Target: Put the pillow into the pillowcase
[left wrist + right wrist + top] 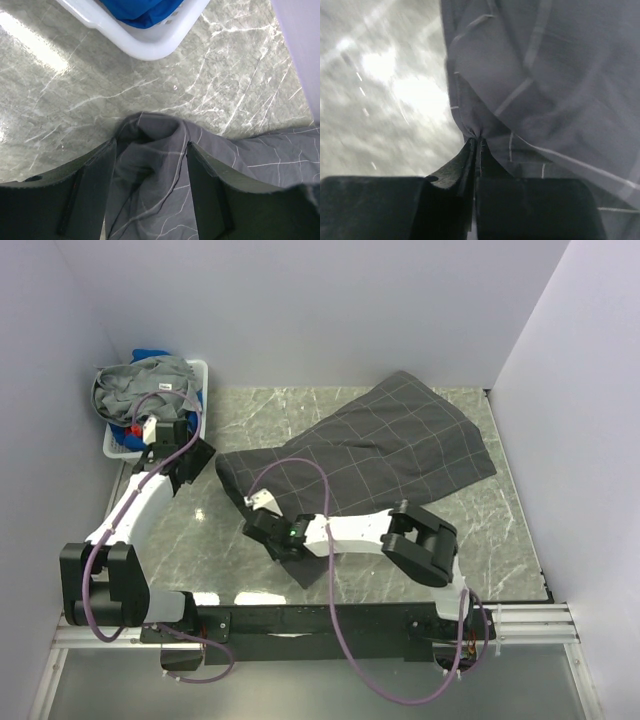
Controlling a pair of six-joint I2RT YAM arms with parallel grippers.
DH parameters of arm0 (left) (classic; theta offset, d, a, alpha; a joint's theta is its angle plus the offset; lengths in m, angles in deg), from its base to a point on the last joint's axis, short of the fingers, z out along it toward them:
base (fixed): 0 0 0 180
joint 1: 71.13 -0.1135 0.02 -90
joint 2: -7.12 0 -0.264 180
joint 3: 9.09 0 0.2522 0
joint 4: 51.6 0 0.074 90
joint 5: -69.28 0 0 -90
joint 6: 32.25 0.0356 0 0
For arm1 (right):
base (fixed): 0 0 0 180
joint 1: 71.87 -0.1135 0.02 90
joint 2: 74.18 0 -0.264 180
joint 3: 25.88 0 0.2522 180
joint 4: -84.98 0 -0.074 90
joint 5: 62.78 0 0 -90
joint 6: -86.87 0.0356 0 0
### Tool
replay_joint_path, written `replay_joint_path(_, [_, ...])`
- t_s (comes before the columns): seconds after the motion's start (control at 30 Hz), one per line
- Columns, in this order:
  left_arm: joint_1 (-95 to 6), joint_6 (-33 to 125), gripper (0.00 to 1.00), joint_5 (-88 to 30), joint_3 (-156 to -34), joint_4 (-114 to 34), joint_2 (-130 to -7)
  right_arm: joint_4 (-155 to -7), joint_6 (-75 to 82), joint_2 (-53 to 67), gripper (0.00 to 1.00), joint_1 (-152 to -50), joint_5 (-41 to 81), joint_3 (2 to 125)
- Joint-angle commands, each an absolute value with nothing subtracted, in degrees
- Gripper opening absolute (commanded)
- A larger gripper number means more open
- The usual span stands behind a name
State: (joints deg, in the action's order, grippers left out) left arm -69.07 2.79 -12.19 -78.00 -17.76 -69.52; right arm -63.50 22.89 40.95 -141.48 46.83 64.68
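Fabric is pinched at the near edge: the right gripper [476, 142] is clamped tight on the pillowcase [400, 440] hem. Farther left, the left gripper [151, 146] stands open astride a fold. The pillow is unseen, probably not inside.

A robot test cell in a lab: a left arm [140, 505] and a right arm [355, 530] are bolted to a metal rail [530, 620] at the edge of a marble-patterned table [480, 530], boxed in by plain white walls [300, 300], with purple cables [330, 600] looping from them and a laundry basket [115, 450] of clothes in the corner
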Motion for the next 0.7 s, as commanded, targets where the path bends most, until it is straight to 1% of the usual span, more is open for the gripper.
replay_joint_path(0.0, [-69.4,0.9,0.64,-13.0,-76.1,-19.6,-68.6,-62.3,24.8,31.7,0.0,-141.7,46.9,60.1])
replay_joint_path(0.2, [-69.4,-1.4,0.65,-18.2,-72.3,-23.9,-70.6,-58.7,27.7,18.8,0.0,-142.3,47.7,55.3])
replay_joint_path(0.33, [-69.4,-3.7,0.7,-21.8,-69.0,-27.2,-70.9,-57.3,28.6,12.2,0.0,-142.3,46.7,53.4])
replay_joint_path(0.57, [-69.4,-6.0,0.75,-24.8,-66.3,-30.7,-72.8,-57.4,29.0,10.8,0.0,-142.4,45.5,51.2])
replay_joint_path(0.63, [-69.5,-6.1,0.78,-24.9,-65.3,-31.8,-72.7,-57.1,29.8,10.5,0.0,-142.6,45.5,50.6])
replay_joint_path(0.67, [-69.5,-5.9,0.79,-24.9,-65.3,-31.8,-73.0,-56.7,30.2,10.0,0.0,-142.7,46.0,50.4])
